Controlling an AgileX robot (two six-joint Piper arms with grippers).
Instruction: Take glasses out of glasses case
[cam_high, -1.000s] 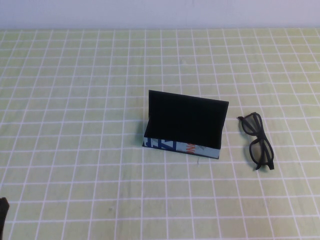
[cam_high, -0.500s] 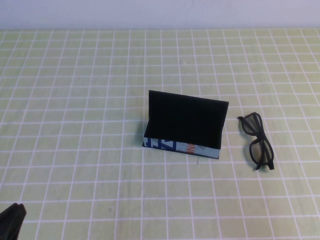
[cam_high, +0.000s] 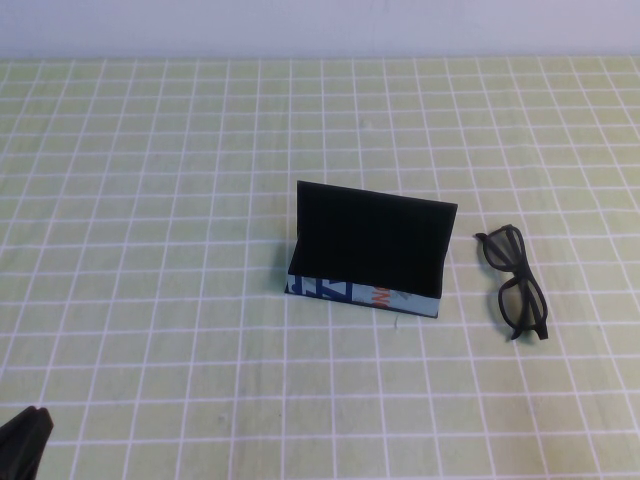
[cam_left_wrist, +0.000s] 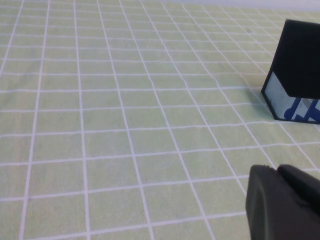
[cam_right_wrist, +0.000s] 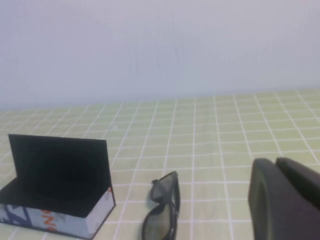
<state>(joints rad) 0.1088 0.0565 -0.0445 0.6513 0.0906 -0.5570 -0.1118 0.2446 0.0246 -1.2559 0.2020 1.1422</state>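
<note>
**Glasses out, case open, both arms low at the near edge**

Desk (cam_high: 150, 200) covered in pale green cloth ruled with a white grid, backed by a plain pale wall.

Left gripper (cam_high: 22, 440) low at the near left corner of the high view, only a dark tip showing there, well apart from everything else. In the left wrist view, seen as a black blunt shape (cam_left_wrist: 282, 202) above bare cloth, with a thin seam between its two halves; holding nothing; the fingers are closed together.

Long rectangular black glasses case (cam_high: 365, 255) near the middle of the desk, flap lid standing upright at the back, light blue front strip with dark blue and orange print facing the robot. Visible part of the inside dark. One end of the case also caught in the left wrist view (cam_left_wrist: 297, 70).

Black thick-framed plastic glasses (cam_high: 514, 284) lying on the cloth just to the right of the case, clear of it and not touching, the two dark squarish lenses one behind the other running from far to near. Same pair beside the case in the right wrist view (cam_right_wrist: 162, 212).

Right gripper (cam_right_wrist: 285, 200) out of the high view; in its own wrist view a black rounded mass over the cloth on the robot's side of the glasses, fingers closed together on nothing, apart from both glasses and case (cam_right_wrist: 60, 180).
</note>
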